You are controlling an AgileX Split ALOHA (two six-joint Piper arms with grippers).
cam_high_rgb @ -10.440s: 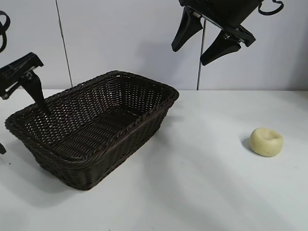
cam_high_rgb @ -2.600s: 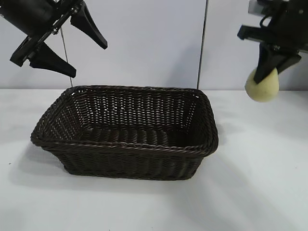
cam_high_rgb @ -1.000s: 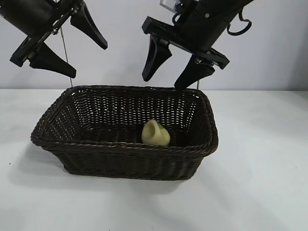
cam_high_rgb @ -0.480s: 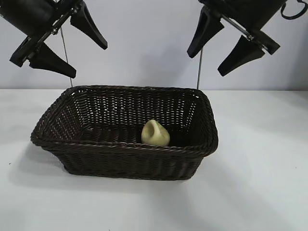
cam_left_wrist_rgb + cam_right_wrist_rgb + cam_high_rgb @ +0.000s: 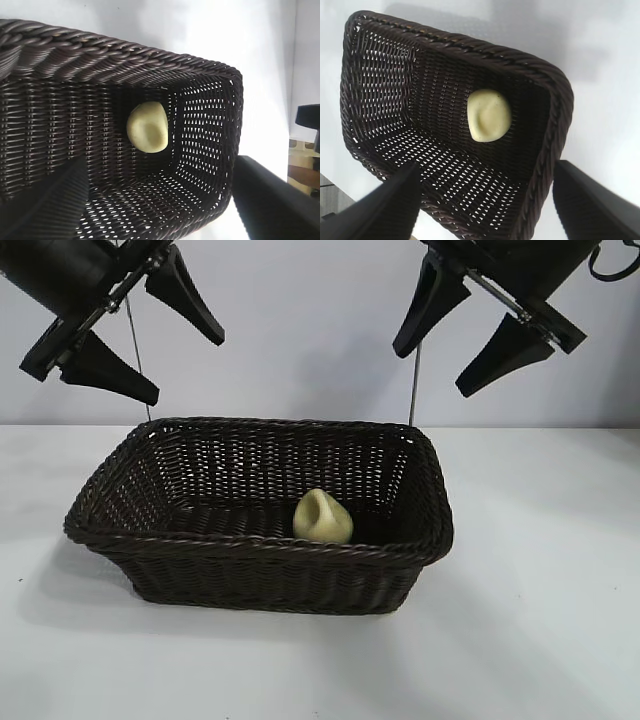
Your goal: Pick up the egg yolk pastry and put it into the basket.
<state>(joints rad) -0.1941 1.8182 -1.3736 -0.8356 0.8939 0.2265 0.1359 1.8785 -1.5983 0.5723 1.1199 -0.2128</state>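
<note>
The egg yolk pastry [image 5: 322, 517] lies tilted on its edge inside the dark woven basket [image 5: 110, 532], near the front wall, right of the middle. It also shows in the left wrist view [image 5: 147, 127] and the right wrist view [image 5: 489, 115]. My right gripper [image 5: 440, 365] hangs open and empty high above the basket's far right corner. My left gripper [image 5: 185, 368] hangs open and empty high above the basket's far left corner.
The basket [image 5: 557, 115] stands on a white table [image 5: 540, 620] in front of a pale wall. A thin dark vertical line [image 5: 413, 380] runs down the wall behind the basket.
The right gripper, open after letting the pastry fall into the basket, has risen and moved right. The pastry rests where it fell. The left arm has not moved.
</note>
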